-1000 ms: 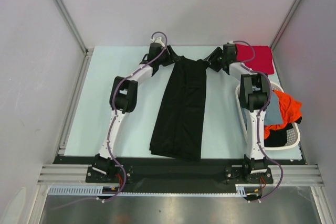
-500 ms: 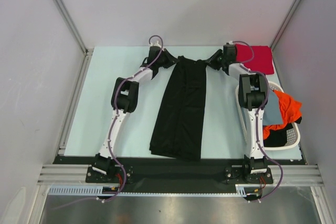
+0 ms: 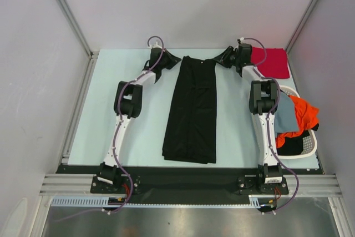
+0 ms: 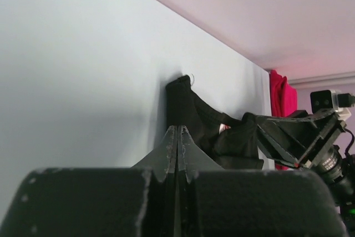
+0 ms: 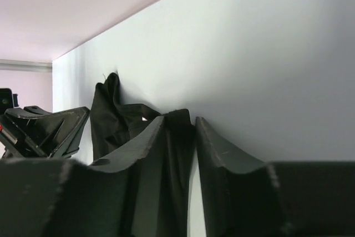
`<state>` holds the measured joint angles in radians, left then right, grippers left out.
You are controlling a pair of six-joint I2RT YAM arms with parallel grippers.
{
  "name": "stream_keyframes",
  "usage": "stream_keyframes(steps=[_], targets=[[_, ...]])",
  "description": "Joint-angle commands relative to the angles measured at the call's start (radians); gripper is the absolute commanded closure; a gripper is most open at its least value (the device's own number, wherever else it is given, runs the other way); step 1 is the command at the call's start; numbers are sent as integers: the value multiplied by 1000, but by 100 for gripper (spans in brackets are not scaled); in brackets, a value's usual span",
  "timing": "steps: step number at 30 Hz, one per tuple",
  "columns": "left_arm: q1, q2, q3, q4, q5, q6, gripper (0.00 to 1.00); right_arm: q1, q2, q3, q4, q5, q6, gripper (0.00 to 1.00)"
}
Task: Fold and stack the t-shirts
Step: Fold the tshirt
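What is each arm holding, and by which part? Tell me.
Right jaws are opening around the black shirt at its far right corner. Left jaws are shut at its far left corner; a hold there cannot be told.

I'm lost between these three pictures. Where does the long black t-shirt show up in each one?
Top view: the black t-shirt lies as a long strip down the middle.
Left wrist view: the shirt is at centre, just beyond the shut left gripper.
Right wrist view: lower centre, bunched in the right gripper and to its left.
Shared landmark: the pale table under it in all three.
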<state>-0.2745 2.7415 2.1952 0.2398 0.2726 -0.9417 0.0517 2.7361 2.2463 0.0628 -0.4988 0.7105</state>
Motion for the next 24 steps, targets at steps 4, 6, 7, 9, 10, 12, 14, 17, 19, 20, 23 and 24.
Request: stream_keyframes(steps=[4,6,7,9,10,12,14,17,19,20,23,24], targets=[[14,-45,11,32,-41,15,100,-19,28,81,51,-17,12,58],[18,-37,34,-6,-35,21,92,-21,42,111,31,-24,4,56],[20,-39,47,-13,-30,29,91,-23,54,148,20,-26,4,54],[20,-46,54,-42,-30,64,83,-29,59,171,-6,-26,9,53],[20,-66,52,-59,-36,78,77,-35,53,185,-17,-21,10,51],[20,-94,49,-129,-56,144,63,-41,42,211,-110,5,3,47],[21,-156,31,-216,-72,228,60,-44,8,231,-209,14,-12,45],[21,-293,-70,-304,-117,321,59,-44,-99,193,-365,39,-69,44],[15,-380,-202,-333,-145,372,59,-44,-166,141,-441,60,-118,43],[15,-466,-253,-359,-148,414,58,-43,-252,69,-504,81,-146,42],[15,-654,-466,-414,-119,470,59,-33,-380,-48,-624,133,-173,41],[14,-702,-585,-427,-105,477,59,-21,-463,-116,-652,147,-198,40]])
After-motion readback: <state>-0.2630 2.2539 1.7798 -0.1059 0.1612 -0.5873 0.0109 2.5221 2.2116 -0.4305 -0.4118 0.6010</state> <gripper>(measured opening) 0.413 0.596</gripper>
